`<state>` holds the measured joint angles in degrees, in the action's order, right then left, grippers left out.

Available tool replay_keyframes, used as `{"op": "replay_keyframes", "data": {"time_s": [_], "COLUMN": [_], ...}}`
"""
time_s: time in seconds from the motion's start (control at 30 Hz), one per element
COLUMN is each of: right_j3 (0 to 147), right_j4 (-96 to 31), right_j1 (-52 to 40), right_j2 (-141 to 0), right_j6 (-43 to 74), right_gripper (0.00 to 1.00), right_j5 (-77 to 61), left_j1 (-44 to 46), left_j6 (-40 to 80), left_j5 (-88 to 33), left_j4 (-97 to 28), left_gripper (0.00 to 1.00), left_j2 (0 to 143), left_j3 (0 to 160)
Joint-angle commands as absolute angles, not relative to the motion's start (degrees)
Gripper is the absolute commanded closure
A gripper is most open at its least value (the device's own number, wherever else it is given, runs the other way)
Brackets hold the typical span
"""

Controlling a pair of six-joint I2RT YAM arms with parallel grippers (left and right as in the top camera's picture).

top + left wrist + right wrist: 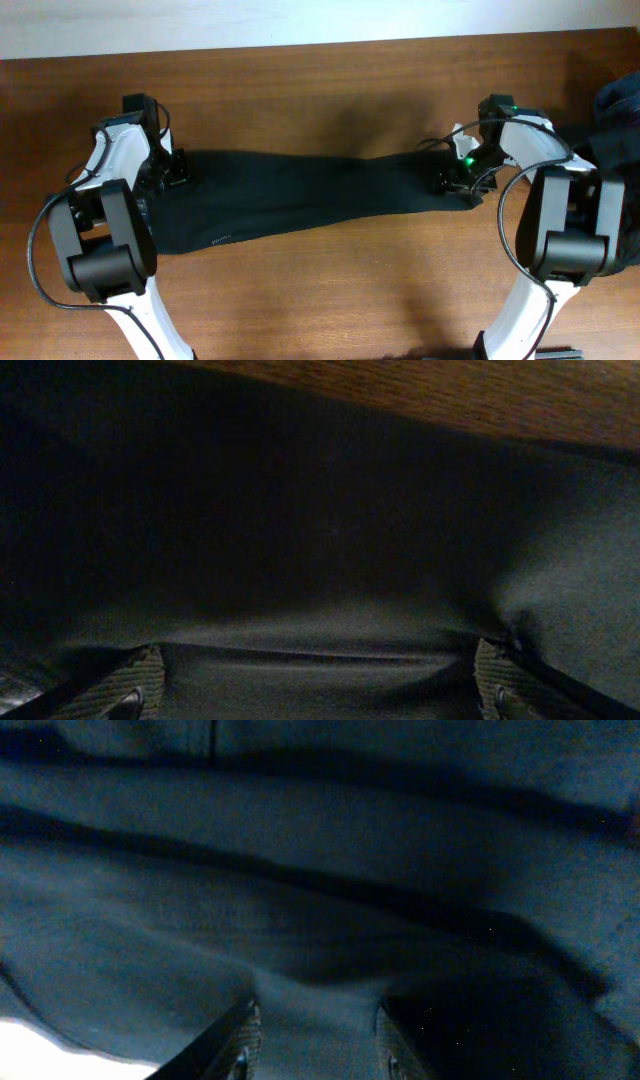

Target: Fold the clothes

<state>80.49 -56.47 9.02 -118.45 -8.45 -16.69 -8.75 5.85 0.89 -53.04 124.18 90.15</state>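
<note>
— Left claw (170, 172) presses on the wide left end of the pants (300, 195), fingers spread, cloth bulging between them. Right claw (452, 180) is part open over the cloth at the narrow right end. Which step is this?
— Taking hold of both ends, by the look of it; the lengthwise fold is already made. Pants lie flat mid-table (320, 300), between the two arms.
— Which way do they run?
— Long axis left to right. The wide end, likely the waist, points left. The legs point right, toward the heap (620, 110) at the far right edge, apart from it.
— Next move?
— Probably both claws must close on cloth. Then one end lifts and carries across to meet the other, edges kept square.
</note>
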Motion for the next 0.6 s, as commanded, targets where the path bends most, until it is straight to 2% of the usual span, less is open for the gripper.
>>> {"op": "replay_keyframes", "data": {"time_s": [0.0,0.2,0.33,0.57], "right_j3": [77.65,78.87,83.31,90.83], "right_j4": [-54.87,-51.42,-53.60,-57.82], "right_j1": [9.10,9.10,9.10,9.08], "right_j2": [-118.43,-118.43,-118.43,-118.43], "right_j6": [-7.90,-7.86,-4.80,-3.99], "right_gripper": [0.56,0.52,0.52,0.46], "right_j5": [-12.25,-5.26,5.34,7.11], "left_j1": [-9.54,-9.54,-9.54,-9.54], "left_j6": [5.74,5.76,5.74,5.76], "left_j5": [2.81,2.81,2.81,2.81], "left_j4": [-52.93,-52.93,-52.93,-52.93], "left_gripper": [0.00,0.00,0.01,0.01], "left_j2": [125.78,125.78,125.78,125.78], "left_j3": [88.42,88.42,88.42,88.42]}}
